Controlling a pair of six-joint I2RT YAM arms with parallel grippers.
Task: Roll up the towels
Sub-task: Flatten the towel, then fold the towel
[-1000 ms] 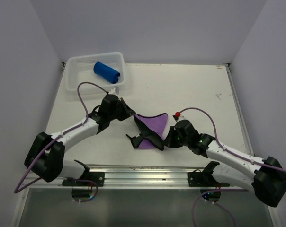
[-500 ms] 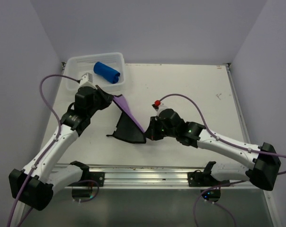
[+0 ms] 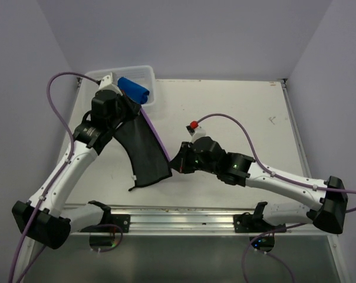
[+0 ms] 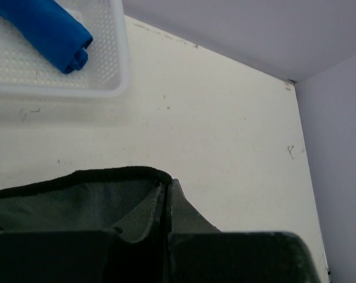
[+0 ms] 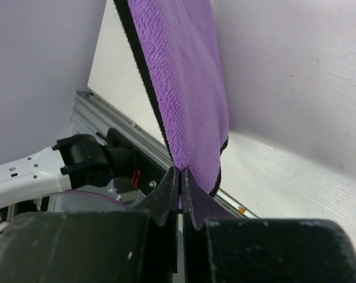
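The light purple towel (image 3: 144, 150) with its dark edge is stretched between both grippers, its dark side facing the top view. My left gripper (image 3: 132, 111) is shut on the towel's upper corner, just in front of the basket. In the left wrist view the dark cloth (image 4: 78, 194) runs into the shut left gripper (image 4: 166, 187). My right gripper (image 3: 175, 165) is shut on the lower right corner. The right wrist view shows the purple face (image 5: 178, 76) rising from the right gripper (image 5: 181, 175). The royal blue towel (image 3: 134, 89) (image 4: 48, 26) lies rolled in the basket.
The white mesh basket (image 3: 95, 79) (image 4: 116, 71) stands at the table's back left corner. A metal rail (image 3: 178, 215) runs along the near edge. Walls close in the table on the left, back and right.
My left gripper has carried its corner up and back towards the basket. My right gripper has moved left with its corner. The crumpled towel now hangs spread between them.
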